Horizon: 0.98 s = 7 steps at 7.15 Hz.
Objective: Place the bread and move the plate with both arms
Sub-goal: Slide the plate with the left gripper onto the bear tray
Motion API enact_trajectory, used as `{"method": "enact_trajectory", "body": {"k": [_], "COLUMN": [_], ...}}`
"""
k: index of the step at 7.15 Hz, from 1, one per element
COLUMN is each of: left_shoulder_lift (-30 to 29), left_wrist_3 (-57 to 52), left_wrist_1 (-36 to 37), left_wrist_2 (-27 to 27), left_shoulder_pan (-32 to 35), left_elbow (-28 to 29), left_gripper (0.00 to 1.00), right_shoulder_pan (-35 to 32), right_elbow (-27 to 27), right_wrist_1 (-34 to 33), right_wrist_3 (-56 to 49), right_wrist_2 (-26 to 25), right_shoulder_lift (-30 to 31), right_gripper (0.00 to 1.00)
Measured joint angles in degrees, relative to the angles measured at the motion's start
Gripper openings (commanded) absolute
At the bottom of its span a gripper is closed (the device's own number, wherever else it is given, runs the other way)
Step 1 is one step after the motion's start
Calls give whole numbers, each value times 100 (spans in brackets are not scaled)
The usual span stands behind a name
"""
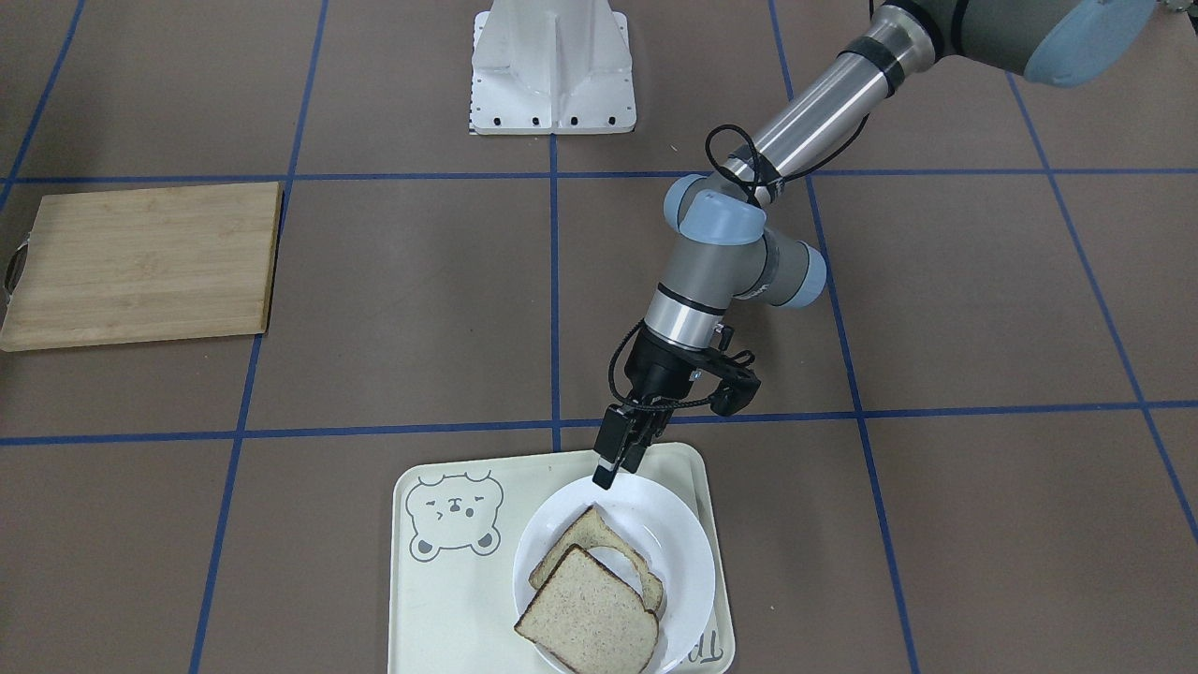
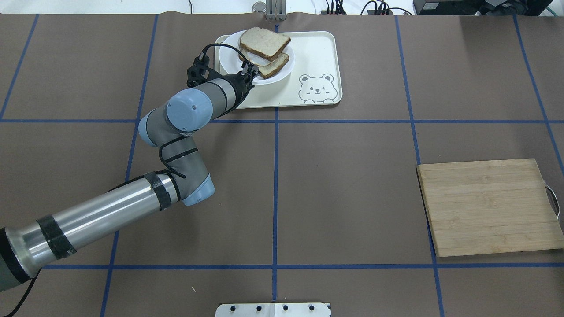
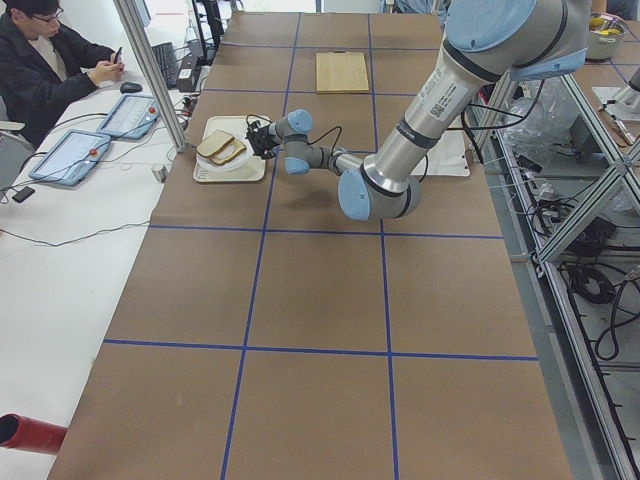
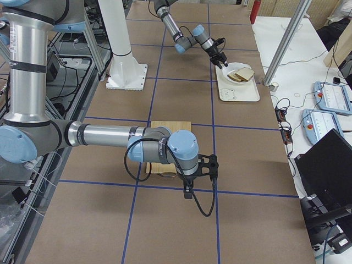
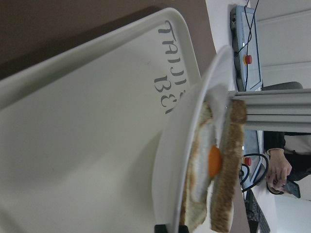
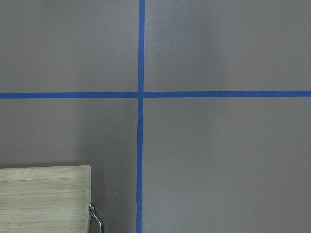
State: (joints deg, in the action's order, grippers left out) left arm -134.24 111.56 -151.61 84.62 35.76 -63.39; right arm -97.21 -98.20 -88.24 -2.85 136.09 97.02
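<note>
Seemingly past the placing step, with the bread (image 1: 588, 622) lying atop the egg slice (image 1: 582, 541) on the plate (image 1: 676, 543) and the left end effector (image 1: 608, 476) opening at its rim (cannot tell for the right end effector (image 4: 187, 193)); next needs a level lift.

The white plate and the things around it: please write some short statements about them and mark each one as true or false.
1. The plate stands on the bear-print tray. True.
2. The plain bread lies on the wooden board. False: it lies on the plate, on top of the egg slice.
3. The left pincer is at the plate's rim, on the side toward the robot. True.
4. The right arm reaches over the tray. False: it is by the wooden board, far from the tray.
</note>
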Motion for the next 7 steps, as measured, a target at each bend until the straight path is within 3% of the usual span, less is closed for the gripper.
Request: {"method": "enact_trajectory", "body": {"k": [3, 4, 6, 7], "left_shoulder_lift": [1252, 1672, 2549, 2817], "left_wrist_3": [-1442, -2443, -5542, -7107], "left_wrist_1": [1540, 2249, 3873, 4641], "left_wrist_2": [2306, 2757, 3049, 3086], "left_shoulder_pan": [834, 1170, 1801, 2273], "left_elbow": [-2451, -3151, -4276, -4548], "left_gripper": [99, 99, 99, 99], "right_shoulder_pan": [0, 0, 0, 0], "right_elbow": [-2, -5, -6, -3], "right_wrist_1": [0, 0, 0, 0], "right_wrist_3": [11, 19, 36, 34], "right_wrist_2": [-10, -12, -13, -11], "right_shoulder_lift": [1, 11, 17, 23], "right_gripper": [100, 100, 100, 100]}}
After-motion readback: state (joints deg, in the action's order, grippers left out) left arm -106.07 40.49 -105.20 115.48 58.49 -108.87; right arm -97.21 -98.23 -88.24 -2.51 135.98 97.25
